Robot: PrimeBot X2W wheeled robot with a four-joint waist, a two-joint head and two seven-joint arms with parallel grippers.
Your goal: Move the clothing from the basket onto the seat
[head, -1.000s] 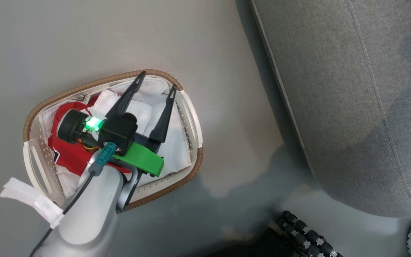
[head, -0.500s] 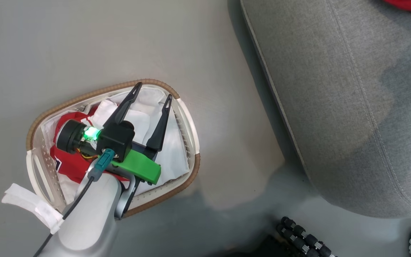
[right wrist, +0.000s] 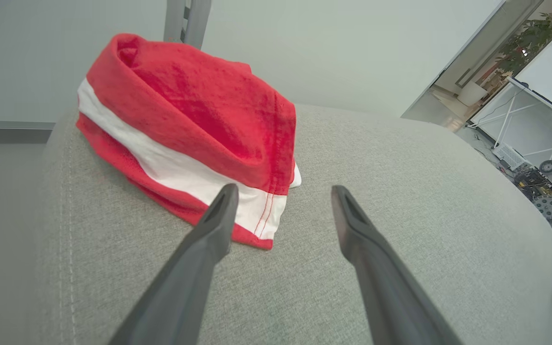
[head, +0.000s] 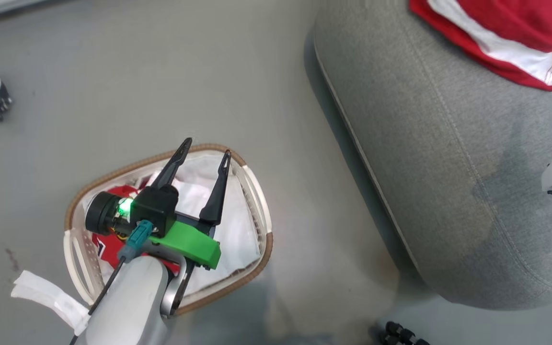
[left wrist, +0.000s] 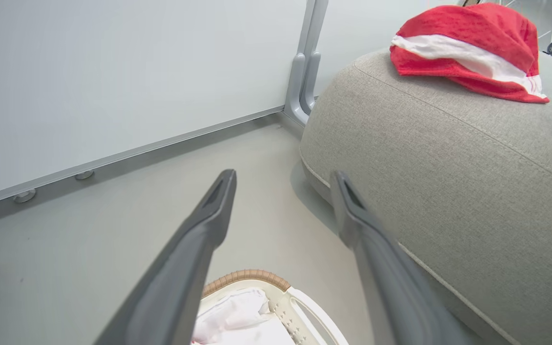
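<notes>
Clothing: two pieces, one upper right on seat, one lower left in basket; left gripper, right gripper spread, empty.

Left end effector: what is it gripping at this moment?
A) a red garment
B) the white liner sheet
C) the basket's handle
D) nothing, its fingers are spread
D: the left end effector has its fingers apart, with bare floor visible between them, as it hangs over the basket.
</notes>
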